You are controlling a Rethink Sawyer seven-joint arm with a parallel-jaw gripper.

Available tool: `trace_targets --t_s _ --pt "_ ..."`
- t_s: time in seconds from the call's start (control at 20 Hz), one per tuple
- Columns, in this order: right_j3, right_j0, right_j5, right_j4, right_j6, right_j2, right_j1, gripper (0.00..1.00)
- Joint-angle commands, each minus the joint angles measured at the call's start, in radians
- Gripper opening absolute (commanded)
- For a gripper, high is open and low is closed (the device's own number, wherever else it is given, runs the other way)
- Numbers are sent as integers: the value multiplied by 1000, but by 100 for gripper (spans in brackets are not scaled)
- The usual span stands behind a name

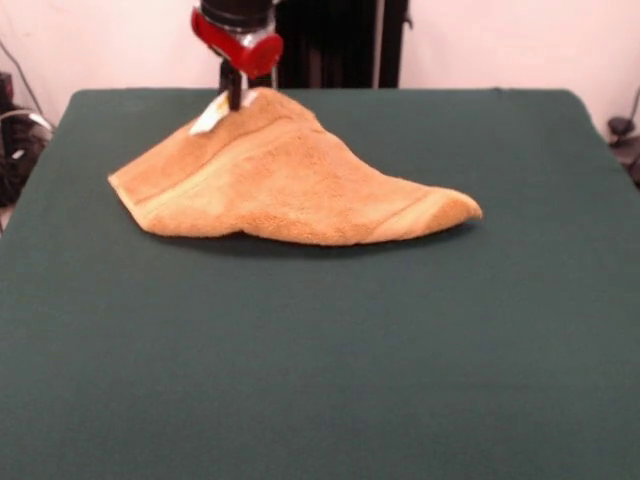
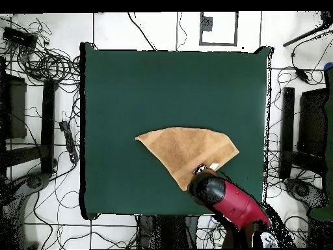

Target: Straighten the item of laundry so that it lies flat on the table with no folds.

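Fingers (image 1: 235, 98) pinch the towel (image 1: 290, 175) at its raised corner, right by the white tag (image 1: 209, 117) — cloth drapes down from there in a folded triangle, lower edges resting on the green bench (image 1: 320, 350).

One camera sits low across the large dark green felt-topped table (image 1: 330, 350), facing the red and black robot arm (image 1: 238, 35) at the far side. The other hangs high above, looking straight down, arm (image 2: 231, 202) at the bottom. Both take in the same tabletop and the rumpled orange-tan terry towel (image 1: 290, 175).
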Motion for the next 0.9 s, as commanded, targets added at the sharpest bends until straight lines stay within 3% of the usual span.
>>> trace_targets --t_s 0.05,0.25,0.6,0.9 --pt "59 2 124 -45 79 15 -42 0" --pt "67 -20 63 -57 93 46 -17 0" --pt "19 -104 -262 -107 138 159 183 0" --pt "-17 -120 -393 -157 147 176 253 0"
